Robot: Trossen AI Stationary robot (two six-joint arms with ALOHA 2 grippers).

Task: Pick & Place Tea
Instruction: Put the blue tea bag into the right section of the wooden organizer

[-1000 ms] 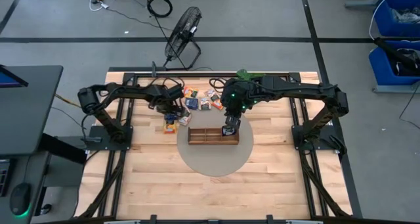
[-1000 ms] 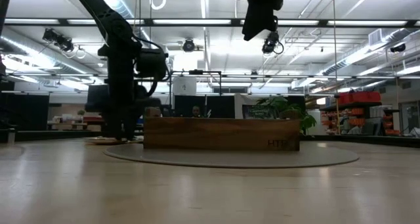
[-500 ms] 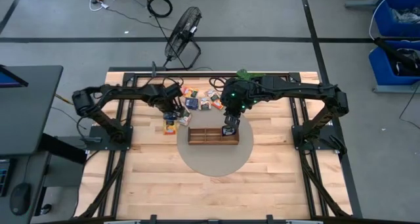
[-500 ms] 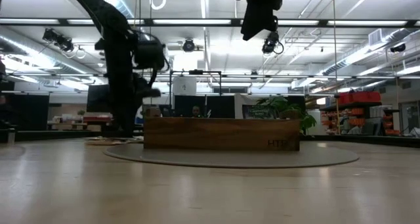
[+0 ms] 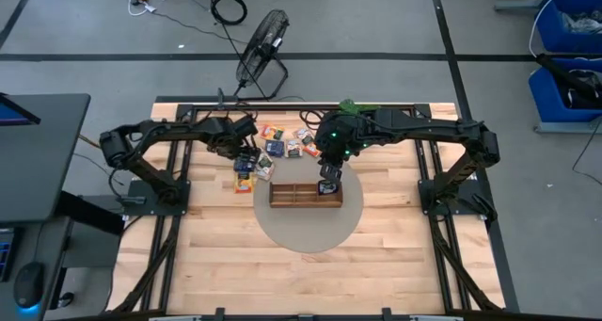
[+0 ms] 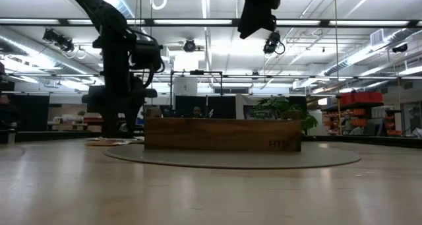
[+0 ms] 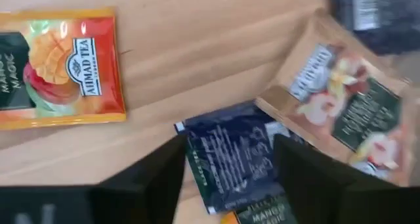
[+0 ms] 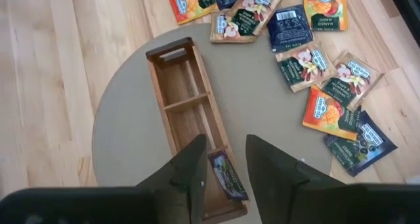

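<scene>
The left gripper is hovering with its fingers apart straight over a dark blue tea packet lying flat on the table, the packet's long side running out ahead between them. The right gripper is hanging part-open over the wooden tray, where one packet is already lying in the end compartment.

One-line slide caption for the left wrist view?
Open left claw straddles a dark blue square tea packet on the wooden table.
</scene>
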